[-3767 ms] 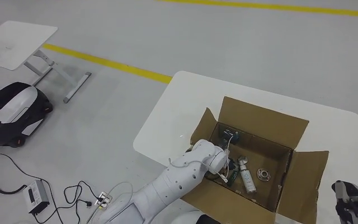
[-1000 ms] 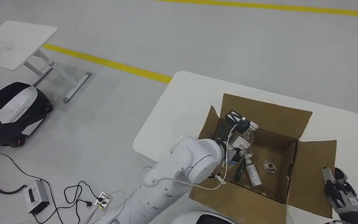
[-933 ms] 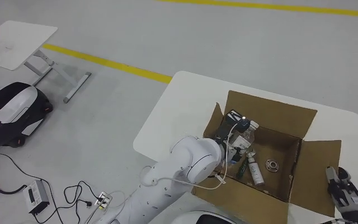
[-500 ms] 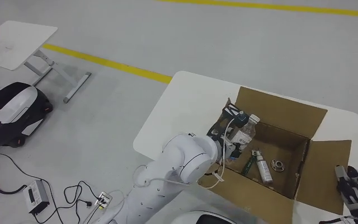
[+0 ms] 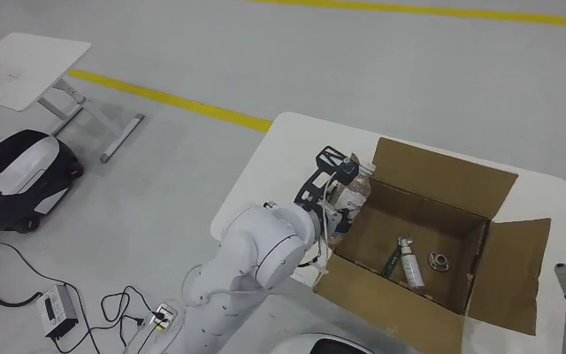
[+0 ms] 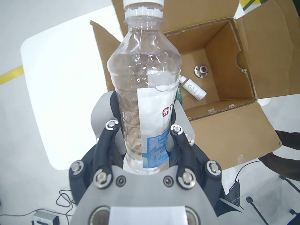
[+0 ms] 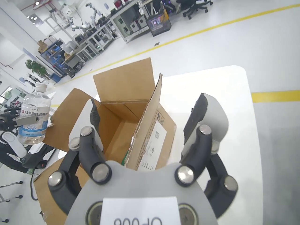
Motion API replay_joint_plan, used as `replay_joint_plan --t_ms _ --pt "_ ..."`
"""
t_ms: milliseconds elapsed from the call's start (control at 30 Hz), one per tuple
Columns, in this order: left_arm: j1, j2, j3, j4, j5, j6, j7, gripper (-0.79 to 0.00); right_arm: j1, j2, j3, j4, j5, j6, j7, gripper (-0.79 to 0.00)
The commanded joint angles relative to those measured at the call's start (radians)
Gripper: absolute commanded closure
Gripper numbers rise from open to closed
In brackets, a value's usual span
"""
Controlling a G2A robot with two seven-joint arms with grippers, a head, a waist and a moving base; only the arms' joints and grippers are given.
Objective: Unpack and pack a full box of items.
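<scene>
A clear plastic bottle (image 5: pixel 352 188) with a white cap and a white and blue label hangs over the left rim of the open cardboard box (image 5: pixel 442 181). My left gripper (image 5: pixel 340 189) is shut on its lower half. In the left wrist view the bottle (image 6: pixel 145 71) stands upright between the fingers (image 6: pixel 106 139) of my left gripper (image 6: pixel 145 111). On the floor of the box (image 6: pixel 234 90) lie a small white spray bottle (image 6: pixel 193 90), a green tube (image 6: pixel 179 94) and a metal flange (image 6: pixel 201 70). My right gripper (image 7: pixel 150 115) is open and holds nothing, just outside the box (image 7: pixel 124 80) at its right side.
The box takes up the right half of the white table (image 5: pixel 283 168), with bare tabletop to its left and behind it. Its flaps stand open on all sides. A second small table (image 5: pixel 35 66) and cables (image 5: pixel 115 310) are on the floor at the left.
My left gripper has lifted the bottle out of the box and carried it left over the box's rim. The right gripper has slid out past the top view's lower right edge.
</scene>
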Motion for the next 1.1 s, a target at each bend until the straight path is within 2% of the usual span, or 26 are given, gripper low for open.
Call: replay_joint_plan --t_ms 0,167,200,233,267,300,533,1067 --pt "0.017 0.007 -0.04 -0.02 0.034 -0.019 -0.031 0.0 -0.029 -0.002 0.028 -0.014 -0.002 -0.029 -0.023 -0.785" --pt "0.074 0.023 -0.112 -0.025 0.094 -0.075 -0.061 0.0 -0.091 -0.009 0.085 -0.046 -0.035 -0.09 -0.101 -0.785" --pt "0.089 0.026 -0.123 -0.021 0.102 -0.083 -0.061 0.0 -0.101 -0.011 0.093 -0.052 -0.048 -0.097 -0.122 -0.526" --pt "0.102 0.029 -0.135 -0.019 0.113 -0.091 -0.061 0.0 -0.112 -0.013 0.1 -0.055 -0.063 -0.1 -0.141 -0.366" --pt "0.116 0.032 -0.145 -0.015 0.123 -0.098 -0.061 0.0 -0.122 -0.015 0.106 -0.059 -0.078 -0.102 -0.161 -0.086" --pt "0.128 0.034 -0.154 -0.013 0.127 -0.101 -0.061 0.0 -0.131 -0.017 0.108 -0.062 -0.092 -0.106 -0.177 0.0" --pt "0.179 0.043 -0.172 0.043 0.168 -0.093 -0.061 0.0 -0.166 -0.028 0.107 -0.061 -0.126 -0.122 -0.237 0.0" --pt "0.183 0.043 -0.169 0.047 0.166 -0.097 -0.053 0.0 -0.213 -0.046 0.123 -0.067 -0.212 -0.191 -0.333 0.0"
